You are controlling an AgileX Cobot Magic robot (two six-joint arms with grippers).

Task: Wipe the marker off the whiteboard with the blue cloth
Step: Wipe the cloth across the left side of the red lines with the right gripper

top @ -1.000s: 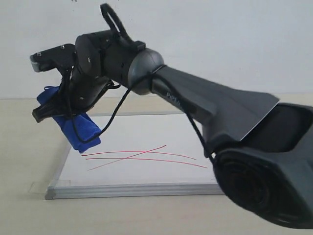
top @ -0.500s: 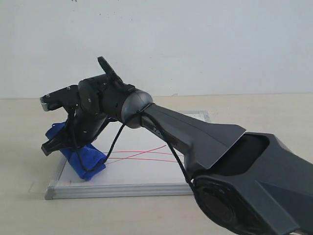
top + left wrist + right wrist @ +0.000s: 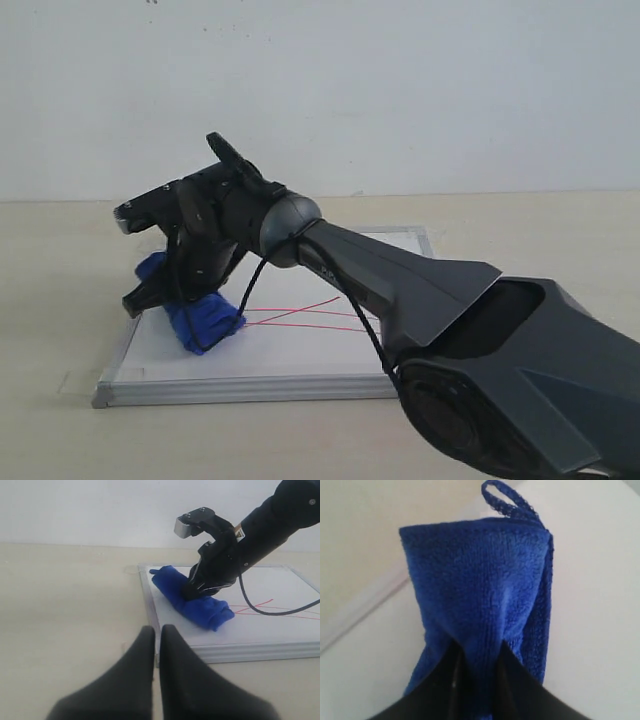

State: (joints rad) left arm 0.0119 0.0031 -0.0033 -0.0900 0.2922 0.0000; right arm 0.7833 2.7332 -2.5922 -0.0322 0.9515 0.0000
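The whiteboard lies flat on the table, silver-framed. Thin red marker lines cross its middle. My right gripper reaches across to the board's left part and is shut on the blue cloth, which rests on the board surface at the left ends of the lines. In the right wrist view the blue cloth fills the space between the fingers, its loop pointing away. The left wrist view shows the whiteboard, the blue cloth and my left gripper, shut and empty, just off the board's corner.
A beige table surrounds the board, with a plain white wall behind it. The right arm's dark body covers the board's right half in the exterior view. A black cable hangs from the wrist over the board.
The right gripper came down with the cloth from above the board's left edge onto its surface, then slid a little to the right, toward the red lines.
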